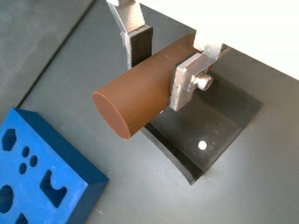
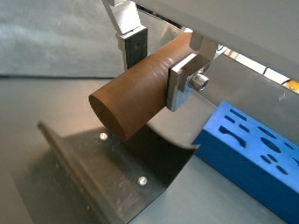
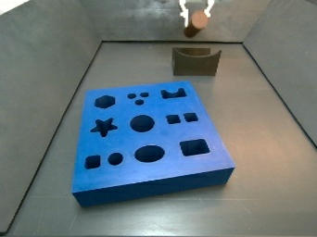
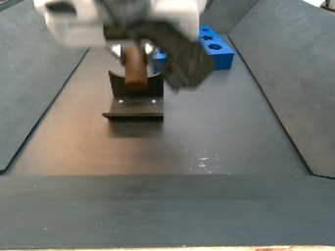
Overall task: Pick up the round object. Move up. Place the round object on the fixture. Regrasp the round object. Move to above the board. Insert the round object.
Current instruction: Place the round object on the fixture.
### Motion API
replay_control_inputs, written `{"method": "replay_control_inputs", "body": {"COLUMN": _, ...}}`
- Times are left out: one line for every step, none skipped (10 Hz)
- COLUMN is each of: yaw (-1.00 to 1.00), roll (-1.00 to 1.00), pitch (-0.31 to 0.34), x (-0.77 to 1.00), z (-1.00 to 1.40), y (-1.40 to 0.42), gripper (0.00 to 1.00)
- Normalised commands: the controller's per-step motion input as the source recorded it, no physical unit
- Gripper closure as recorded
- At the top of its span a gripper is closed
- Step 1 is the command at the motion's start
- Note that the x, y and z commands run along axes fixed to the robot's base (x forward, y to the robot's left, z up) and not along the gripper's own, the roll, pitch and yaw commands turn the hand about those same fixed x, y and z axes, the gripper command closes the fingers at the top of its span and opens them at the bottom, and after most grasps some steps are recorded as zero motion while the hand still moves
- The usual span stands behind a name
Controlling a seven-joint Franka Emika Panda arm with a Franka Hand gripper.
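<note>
Gripping the round object [image 1: 135,96] across its brown body, the gripper [image 1: 163,66] is seen in both wrist views with the jaws closed on it, silver fingers [image 2: 181,79] pressed against opposite sides. The peg is held tilted, one lighter end face turned toward the cameras. It is carried above the fixture [image 2: 105,171], clear of it, not touching. In a side view the gripper [image 3: 195,20] hangs over the fixture [image 3: 195,60] at the far end of the worktop [image 3: 266,111]. The board [image 3: 146,139] lies flat on the worktop, apart from the fixture, its shaped holes unfilled.
</note>
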Motion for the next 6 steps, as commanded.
{"method": "replay_control_inputs", "body": {"yaw": -0.13, "roll": -1.00, "pitch": 0.104, "x": 0.17, "z": -1.00, "y": 0.11, "gripper": 1.00}}
{"method": "replay_control_inputs", "body": {"yaw": -0.15, "roll": -1.00, "pitch": 0.114, "x": 0.18, "z": -1.00, "y": 0.12, "gripper": 1.00}}
{"method": "replay_control_inputs", "body": {"yaw": -0.16, "roll": -1.00, "pitch": 0.124, "x": 0.19, "z": -1.00, "y": 0.13, "gripper": 1.00}}
{"method": "replay_control_inputs", "body": {"yaw": -0.19, "roll": -1.00, "pitch": 0.138, "x": 0.17, "z": -0.83, "y": 0.12, "gripper": 1.00}}
{"method": "replay_control_inputs", "body": {"yaw": -0.16, "roll": -0.97, "pitch": 0.140, "x": 0.15, "z": -0.66, "y": 0.10, "gripper": 1.00}}
{"method": "replay_control_inputs", "body": {"yaw": -0.16, "roll": -0.78, "pitch": 0.113, "x": 0.13, "z": -0.50, "y": 0.09, "gripper": 1.00}}
